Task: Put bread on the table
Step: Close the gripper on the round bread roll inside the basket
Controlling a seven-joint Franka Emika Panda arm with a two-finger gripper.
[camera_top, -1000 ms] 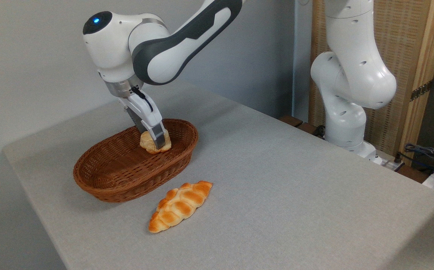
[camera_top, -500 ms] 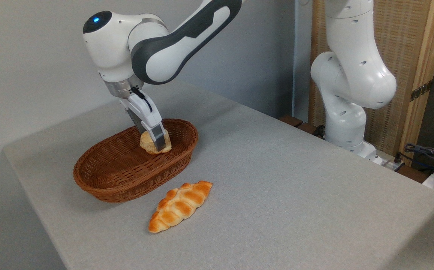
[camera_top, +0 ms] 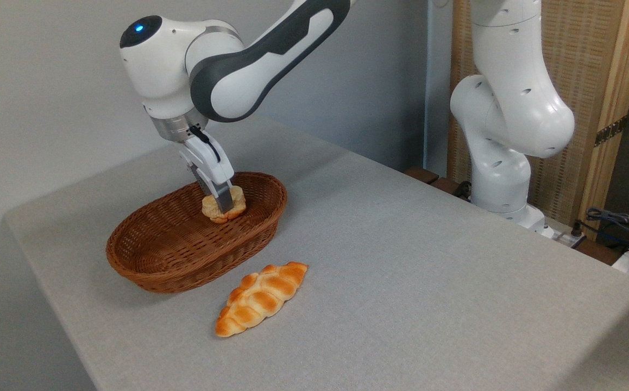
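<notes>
Camera view, fixed: fingers [camera_top: 222, 202] closing on the bread [camera_top: 224, 206], which sits no higher than half a second ago, over the right end of the wicker basket [camera_top: 146, 259]. Lift not yet begun; bun sits inside the basket, below the rim, contact with the basket floor unclear. Braided loaf [camera_top: 260, 298] lies on the counter [camera_top: 428, 260] just in front of the basket. Wide bare counter to the right; near rim must be cleared first.

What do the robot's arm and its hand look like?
The arm has glossy white rounded shells with dark grey panels, a blue light on the wrist and a silver ring below it. The hand is white with grey fingertips, and a thin black cable runs to it.
</notes>
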